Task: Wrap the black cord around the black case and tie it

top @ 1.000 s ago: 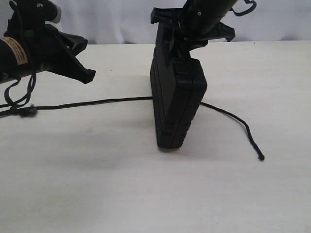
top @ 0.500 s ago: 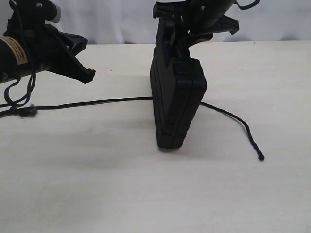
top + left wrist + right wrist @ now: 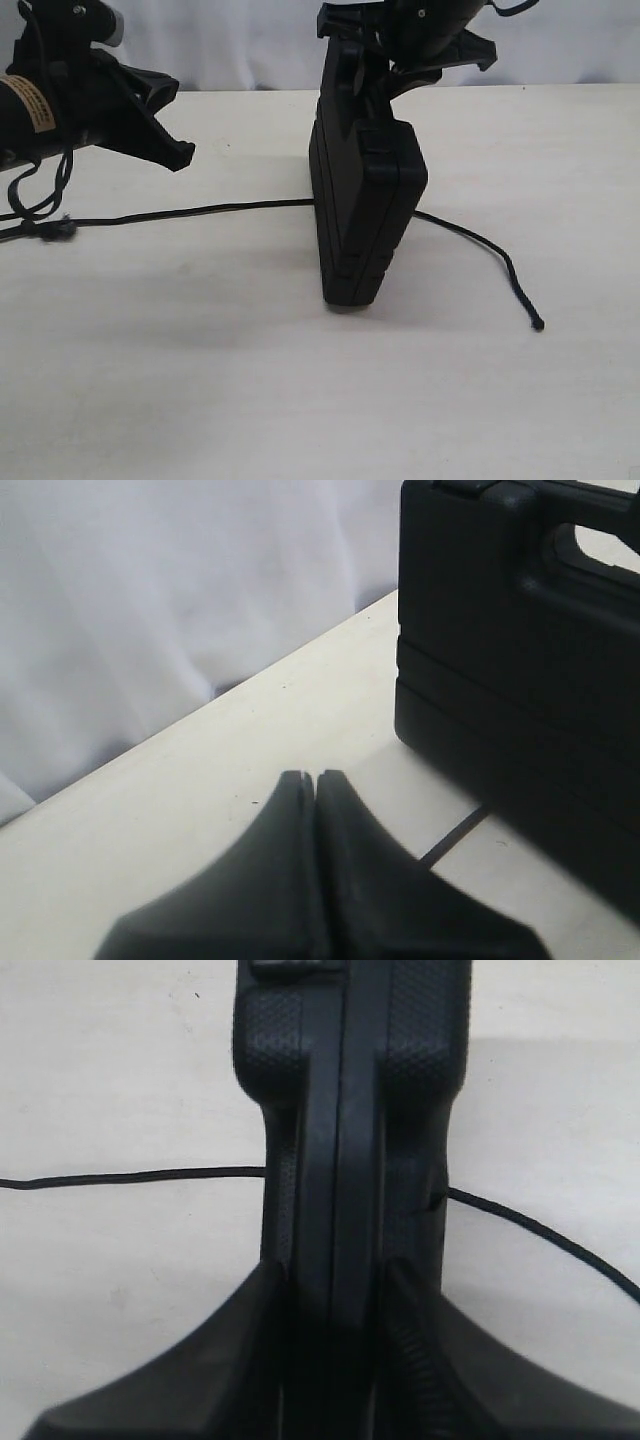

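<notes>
The black case stands on its narrow edge in the middle of the table. My right gripper comes down from above and is shut on the case's top edge by the handle; in the right wrist view the case fills the space between the fingers of this gripper. The black cord lies flat on the table and passes the foot of the case. Its knotted part is at the far left and its tip at the right. My left gripper hovers at the left, shut and empty.
A pale tabletop carries everything, with a white cloth backdrop behind its far edge. Loose black arm cables hang under the left arm near the cord's knotted end.
My right gripper has shifted slightly up and to the right on the case's top. The case still stands on edge. The cord and the left arm have not moved.
</notes>
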Controlling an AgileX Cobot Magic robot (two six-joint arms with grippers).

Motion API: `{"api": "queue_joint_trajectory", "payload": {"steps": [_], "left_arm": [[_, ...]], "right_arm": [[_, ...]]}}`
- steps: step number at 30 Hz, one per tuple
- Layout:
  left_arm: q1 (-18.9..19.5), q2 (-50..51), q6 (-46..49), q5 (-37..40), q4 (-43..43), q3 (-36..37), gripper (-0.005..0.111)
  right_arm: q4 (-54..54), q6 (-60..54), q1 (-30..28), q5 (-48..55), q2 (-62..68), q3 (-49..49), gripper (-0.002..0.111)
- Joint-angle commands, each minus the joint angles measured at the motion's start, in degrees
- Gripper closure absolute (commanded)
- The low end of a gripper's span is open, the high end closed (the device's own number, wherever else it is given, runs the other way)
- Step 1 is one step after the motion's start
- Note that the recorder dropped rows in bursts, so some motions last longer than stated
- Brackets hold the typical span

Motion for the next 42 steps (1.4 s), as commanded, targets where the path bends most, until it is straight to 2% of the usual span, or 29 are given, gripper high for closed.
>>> {"api": "queue_joint_trajectory", "payload": {"steps": [1, 4, 33, 39, 42], "left_arm": [[0.0, -0.3, -0.6, -0.8, -0.2, 0.2, 0.107], [0.0, -0.3, -0.6, -0.8, -0.2, 0.2, 0.107], [0.0, -0.3, -0.6, -0.3, -0.2, 0.2, 0.107], [0.0, -0.3, -1.0, 3.4, -0.9, 0.2, 0.107], [0.3, -0.3, -1.8, 5.6, -5.8, 0.1, 0.107]], "right_arm": [[-0.9, -0.6, -0.1, 0.6, -0.3, -0.3, 0.092], [-0.7, -0.8, -0.1, 0.3, -0.6, -0.3, 0.104], [1.1, -1.0, -0.1, 1.3, -0.6, -0.3, 0.104], [1.1, -1.0, -0.1, 1.3, -0.6, -0.3, 0.104], [1.1, -1.0, -0.1, 1.3, -0.6, -0.3, 0.104]]}}
